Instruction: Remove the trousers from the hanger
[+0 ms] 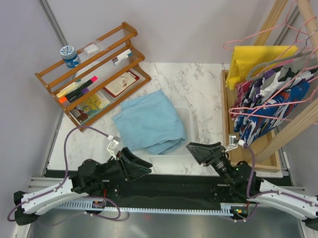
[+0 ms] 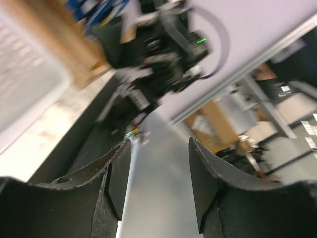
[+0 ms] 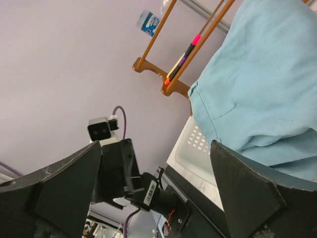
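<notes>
The light blue trousers [image 1: 148, 123] lie crumpled in a clear plastic tray [image 1: 189, 125] at mid-table, off any hanger. They fill the upper right of the right wrist view as the trousers [image 3: 262, 84] over the tray [image 3: 198, 144]. Thin pink hangers [image 1: 256, 36] hang on the wooden rack at the right. My left gripper [image 1: 141, 165] is raised at the table's near edge, open and empty; its own view shows the left gripper [image 2: 158, 168] with nothing between the fingers. My right gripper [image 1: 197, 150] is wide open just right of the tray's near corner, and the right gripper [image 3: 156, 168] is empty too.
A wooden shelf [image 1: 87, 69] at the back left holds markers, cards and a blue-lidded jar [image 1: 70, 56]. The wooden rack [image 1: 300, 113] at the right carries a yellow cloth [image 1: 255, 62] and blue-white-purple patterned clothes [image 1: 269, 99] over a wooden crate [image 1: 227, 116].
</notes>
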Robot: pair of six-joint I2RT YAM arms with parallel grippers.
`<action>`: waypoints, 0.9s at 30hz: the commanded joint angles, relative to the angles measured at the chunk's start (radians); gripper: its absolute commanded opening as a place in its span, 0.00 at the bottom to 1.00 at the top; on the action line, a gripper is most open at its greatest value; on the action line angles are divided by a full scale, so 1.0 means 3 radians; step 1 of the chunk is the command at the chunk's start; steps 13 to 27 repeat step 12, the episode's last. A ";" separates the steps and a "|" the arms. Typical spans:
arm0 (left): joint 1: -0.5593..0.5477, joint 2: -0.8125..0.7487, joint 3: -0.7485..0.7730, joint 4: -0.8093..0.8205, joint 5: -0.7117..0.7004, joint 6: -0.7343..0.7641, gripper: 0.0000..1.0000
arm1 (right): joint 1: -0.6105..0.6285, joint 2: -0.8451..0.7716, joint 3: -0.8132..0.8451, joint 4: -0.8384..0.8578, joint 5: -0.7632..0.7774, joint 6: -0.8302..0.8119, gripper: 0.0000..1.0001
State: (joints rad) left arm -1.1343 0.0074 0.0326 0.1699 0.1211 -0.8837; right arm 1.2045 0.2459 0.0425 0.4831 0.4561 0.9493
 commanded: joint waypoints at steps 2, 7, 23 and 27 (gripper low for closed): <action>-0.0008 -0.0296 -0.0630 0.1259 0.0301 -0.0445 0.56 | 0.0024 -0.0798 -0.0597 -0.1226 0.0259 0.0093 0.98; -0.0008 -0.0316 -0.0630 0.1239 0.0368 -0.0460 0.56 | 0.0024 -0.0371 -0.0592 -0.1099 0.0259 0.0200 0.98; -0.0013 -0.0321 -0.0646 0.1310 0.0465 -0.0511 0.56 | 0.0024 -0.0033 -0.0602 -0.0758 0.0040 0.0160 0.98; -0.0013 -0.0321 -0.0646 0.1310 0.0465 -0.0511 0.56 | 0.0024 -0.0033 -0.0602 -0.0758 0.0040 0.0160 0.98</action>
